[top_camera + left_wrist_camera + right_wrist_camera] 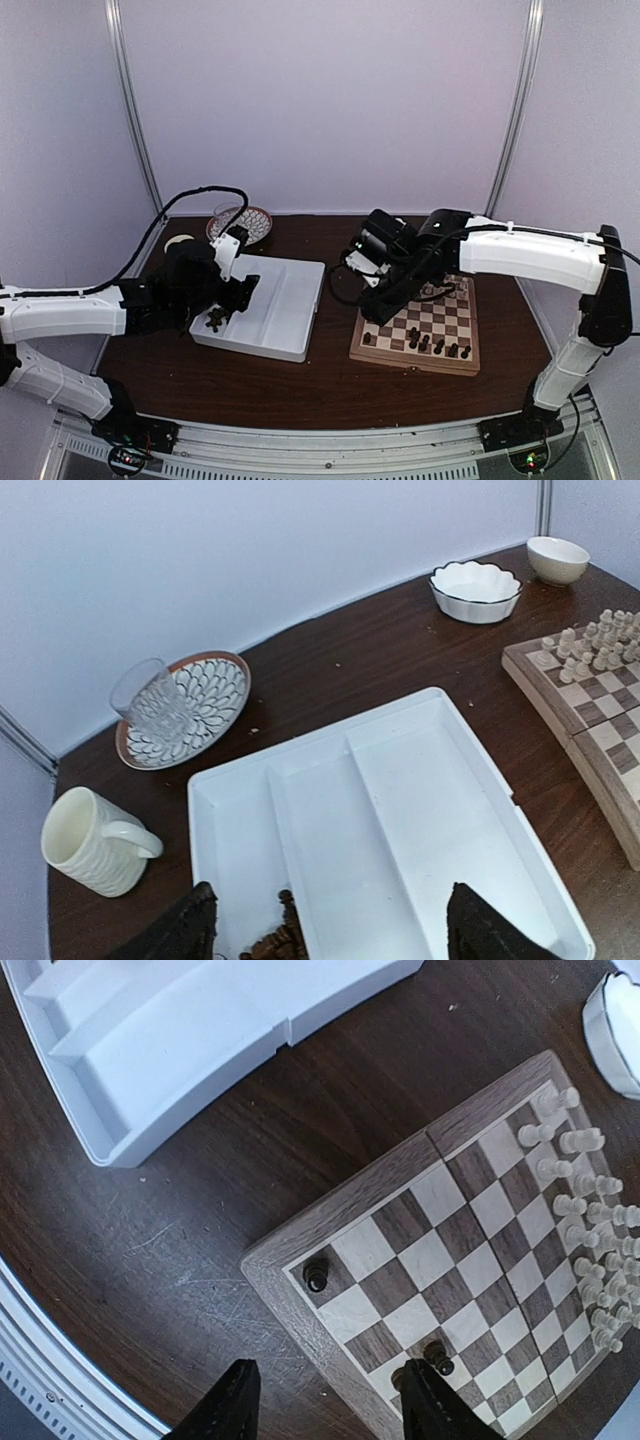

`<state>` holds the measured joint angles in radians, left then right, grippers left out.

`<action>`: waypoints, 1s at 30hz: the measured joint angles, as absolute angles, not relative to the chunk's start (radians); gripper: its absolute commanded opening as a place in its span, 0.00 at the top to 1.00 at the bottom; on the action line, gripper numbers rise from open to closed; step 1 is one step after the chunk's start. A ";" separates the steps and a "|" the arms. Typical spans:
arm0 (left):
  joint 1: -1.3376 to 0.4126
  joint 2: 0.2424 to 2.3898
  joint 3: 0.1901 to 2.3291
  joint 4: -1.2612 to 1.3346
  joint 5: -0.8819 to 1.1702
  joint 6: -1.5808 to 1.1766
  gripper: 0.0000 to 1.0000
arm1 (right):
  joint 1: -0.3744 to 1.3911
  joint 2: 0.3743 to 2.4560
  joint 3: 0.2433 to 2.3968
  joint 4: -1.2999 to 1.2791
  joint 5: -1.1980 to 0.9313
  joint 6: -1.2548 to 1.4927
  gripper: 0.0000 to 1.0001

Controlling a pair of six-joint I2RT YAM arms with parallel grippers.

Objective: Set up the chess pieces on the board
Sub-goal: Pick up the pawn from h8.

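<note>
Chess pieces (278, 938) are judged light, rigid and easily tipped; grip each at its narrow waist. Some lie in the tray (400, 800), others stand on the board (430, 1260). Left gripper (335, 925) hangs spread over the tray, right gripper (328, 1385) spread over the board, both empty.

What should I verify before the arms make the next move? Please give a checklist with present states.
1. Jaws of the left gripper open and empty above the dark chess pieces in the white tray: ok.
2. Jaws of the right gripper open, nothing between them: ok.
3. The dark piece beside the right gripper stands free of it: ok.
4. All dark chess pieces on the chessboard: not ok, some lie in the tray.
</note>
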<state>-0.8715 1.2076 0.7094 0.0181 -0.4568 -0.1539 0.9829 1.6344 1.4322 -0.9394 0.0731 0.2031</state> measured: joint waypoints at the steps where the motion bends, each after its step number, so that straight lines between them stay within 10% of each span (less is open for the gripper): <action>1: -0.871 1.196 0.697 0.038 -0.473 -0.154 0.08 | 0.987 1.672 1.454 -0.963 0.062 0.205 0.50; 30: -0.871 1.142 0.626 0.142 -0.546 -0.174 0.02 | 0.991 1.970 1.596 -1.067 0.010 0.187 0.64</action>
